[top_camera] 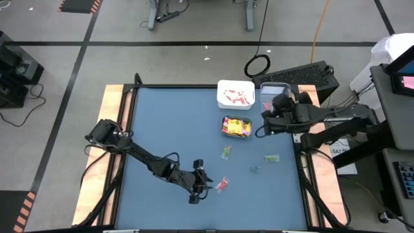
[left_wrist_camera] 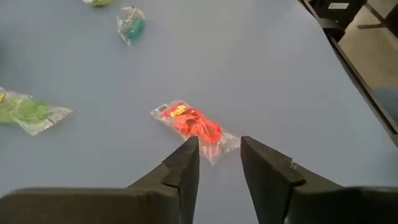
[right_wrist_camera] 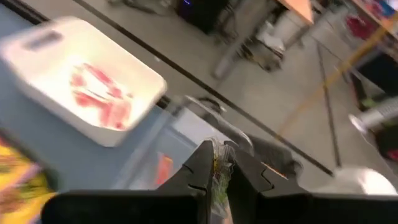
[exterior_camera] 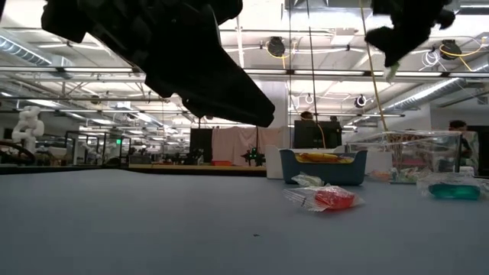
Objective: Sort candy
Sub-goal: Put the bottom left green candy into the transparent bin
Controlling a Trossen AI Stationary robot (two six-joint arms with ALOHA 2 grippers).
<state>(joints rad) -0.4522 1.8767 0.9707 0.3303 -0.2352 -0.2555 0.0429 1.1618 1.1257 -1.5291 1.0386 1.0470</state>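
Candy: small wrapped sweets, part sorted, part loose on the blue table top (top_camera: pixel 168 129).
Sorted so far: pink-white sticks lie in the white rectangular plastic tray (top_camera: pixel 235 94) at 12 o'clock on the table; yellow square packets fill the teal tub (top_camera: pixel 237 127) just below it.
Clear plastic container (top_camera: pixel 275 91): stands at 1 o'clock, beside the white tray.
Loose pieces: red clear-wrapped sweet (left_wrist_camera: pixel 191 124) at 6 o'clock; green clear-wrapped sweet (top_camera: pixel 226 152) near the centre; two more green-blue pieces (top_camera: pixel 271 158) toward 4 o'clock.
Left gripper (left_wrist_camera: pixel 219 152): fingers apart, hovering just short of the red sweet, which lies flat between and ahead of the fingertips; no contact visible.
Right gripper (right_wrist_camera: pixel 219 167): raised near the clear container at 1 o'clock; fingers clamped on a small clear-wrapped piece showing yellow-green.
Step in hand (judgement): left arm approaches for a pick of the red sweet; right arm carries its piece for a drop-off.
Next move, left (judgement): lower, straddle the wrapper body, then close; a thin crinkly wrapper may slip if only its edge is caught.
Next move, right (judgement): centre over the matching container before release.
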